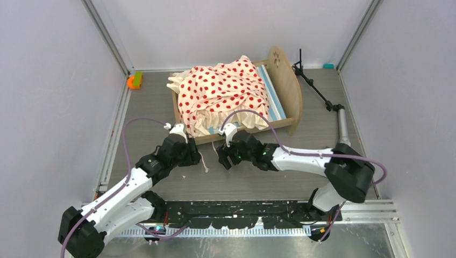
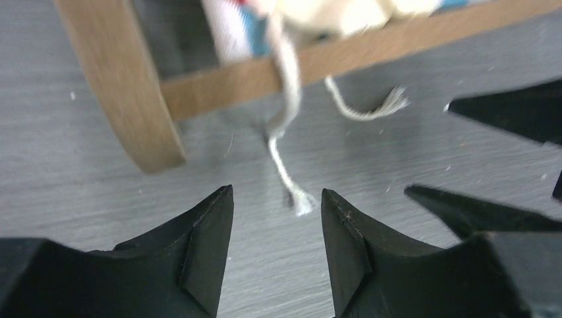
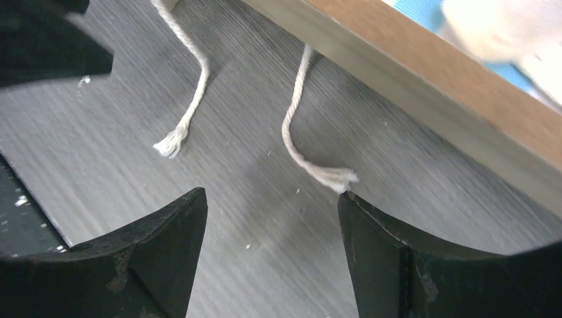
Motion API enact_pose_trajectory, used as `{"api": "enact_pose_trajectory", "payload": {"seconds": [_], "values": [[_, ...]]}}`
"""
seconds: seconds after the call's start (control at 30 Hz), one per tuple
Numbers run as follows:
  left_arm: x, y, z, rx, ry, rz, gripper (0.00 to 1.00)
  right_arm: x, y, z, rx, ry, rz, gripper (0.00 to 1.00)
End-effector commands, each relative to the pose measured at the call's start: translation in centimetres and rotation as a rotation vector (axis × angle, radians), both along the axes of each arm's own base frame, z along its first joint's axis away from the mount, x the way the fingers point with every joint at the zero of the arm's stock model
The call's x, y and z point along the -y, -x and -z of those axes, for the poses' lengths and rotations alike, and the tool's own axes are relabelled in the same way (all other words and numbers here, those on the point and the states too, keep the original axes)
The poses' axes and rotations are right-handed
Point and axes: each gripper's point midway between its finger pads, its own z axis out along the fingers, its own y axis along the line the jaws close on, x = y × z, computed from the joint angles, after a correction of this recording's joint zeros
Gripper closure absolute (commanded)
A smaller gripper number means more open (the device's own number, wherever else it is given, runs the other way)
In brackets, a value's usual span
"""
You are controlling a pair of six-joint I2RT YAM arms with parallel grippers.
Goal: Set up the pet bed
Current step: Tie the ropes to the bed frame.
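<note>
My top view looks down from high behind the near edge, well back, over the whole worktop [image 1: 156, 102]; the left wrist view sits low and close behind the left pincer [image 2: 277, 192], facing the pet bed [image 2: 212, 88] across its upper frame; the right wrist view, equally close behind the right pincer [image 3: 272, 194], has that bed at upper right; both share the two frayed cords [image 3: 171, 142].
</note>
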Motion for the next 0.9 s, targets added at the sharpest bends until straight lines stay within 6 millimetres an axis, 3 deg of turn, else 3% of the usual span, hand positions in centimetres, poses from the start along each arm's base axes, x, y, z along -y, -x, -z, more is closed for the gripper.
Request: {"api": "enact_pose_trajectory", "payload": {"seconds": [0.0,0.3,0.5,0.67,0.87], "values": [[0.8,0.8,0.9,0.009,0.06,-0.024,0.47,-2.6,-1.9,0.0,0.116,0.042,-0.112,0.23],[2.2,0.9,2.0,0.052,0.053,-0.037,0.46,-4.5,-2.9,3.7,0.111,0.128,-0.201,0.23],[2.3,0.2,3.0,0.063,0.021,-0.082,0.46,-4.0,-3.6,5.8,0.076,0.173,-0.192,0.32],[1.8,0.0,4.0,0.047,-0.001,-0.131,0.46,-3.2,-2.8,7.2,0.011,0.214,-0.195,0.45],[1.7,-0.2,4.4,0.045,-0.003,-0.157,0.46,-1.9,-1.8,7.7,-0.045,0.232,-0.153,0.45]]}}
